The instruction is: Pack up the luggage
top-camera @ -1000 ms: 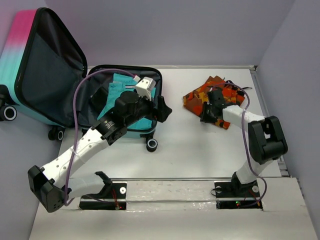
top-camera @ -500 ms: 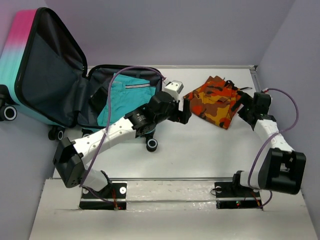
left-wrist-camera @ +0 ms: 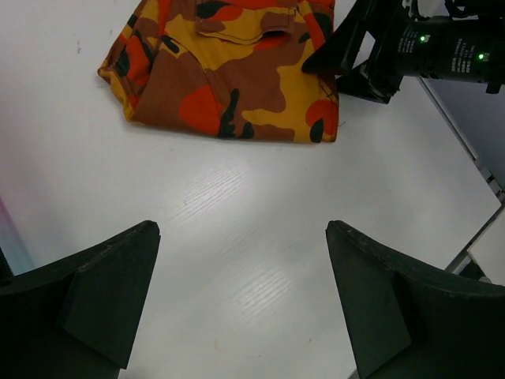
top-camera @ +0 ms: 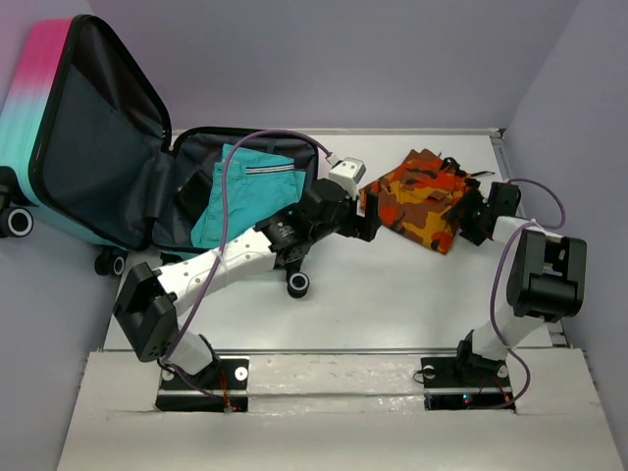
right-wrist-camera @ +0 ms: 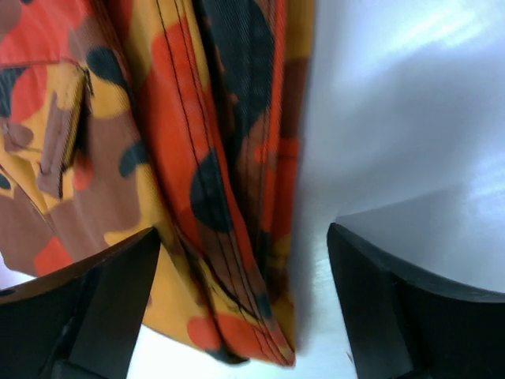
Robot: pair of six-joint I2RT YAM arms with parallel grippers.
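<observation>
Luggage: the luggage (top-camera: 98, 128) lies open at the far-left corner of the tabletop (top-camera: 392, 304), with its lid raised toward the left wall and the dark lining showing.
Already inside: a teal garment (top-camera: 245, 191) lies folded in the lower half.
Left to pack: a camouflage garment (top-camera: 417, 201) in orange, brown and yellow lies flat near the far-right corner, well apart from the case.
Step in hand: by my reading, the pickup of this second garment, with both arms closing in on it from opposite sides.
Left gripper: the left gripper (top-camera: 365, 221) hovers just beside the garment's left edge. Its jaws are spread wide and hold nothing, and its own camera shows bare tabletop between them.
Right gripper: the right gripper (top-camera: 473, 214) sits at the garment's right edge with its jaws also wide apart and nothing clamped. The folded hem runs between its fingers in the wrist view, though whether a finger touches the cloth is hard to tell.
Next move calls for: the right jaws to drop over the hem and pinch several layers together, and the left to reach forward onto the near edge. Both then lift evenly and carry the garment leftward over the case rim.
Watch for: a one-layer grip that lets the fold fall open.
</observation>
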